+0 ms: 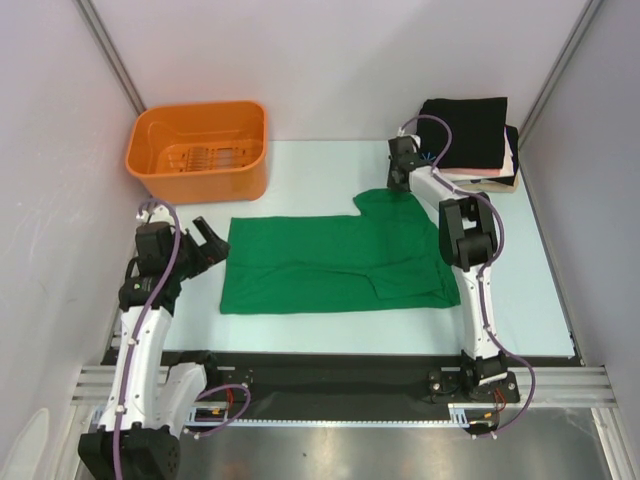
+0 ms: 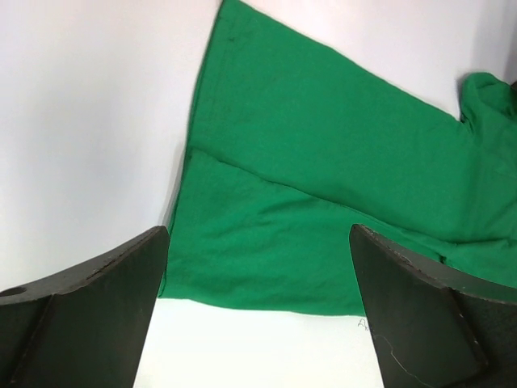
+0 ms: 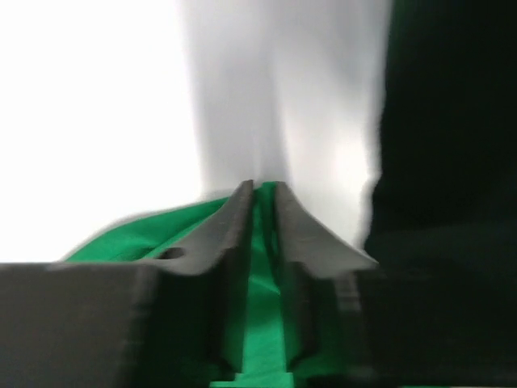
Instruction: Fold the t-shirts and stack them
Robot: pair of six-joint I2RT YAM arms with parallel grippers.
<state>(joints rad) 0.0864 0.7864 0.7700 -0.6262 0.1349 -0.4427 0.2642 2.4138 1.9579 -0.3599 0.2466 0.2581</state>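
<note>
The green shirt (image 1: 330,265) lies flat in the middle of the table (image 1: 530,300). It is soft matte knit, folded into a wide band with a long crease, and one sleeve pokes toward the far edge. The right jaws are clamped on that sleeve's cloth, while the left jaws stand wide apart just off the left hem. A black shirt (image 1: 463,132) tops a folded stack in the far right corner. A slotted orange plastic basket (image 1: 200,178) sits far left.
</note>
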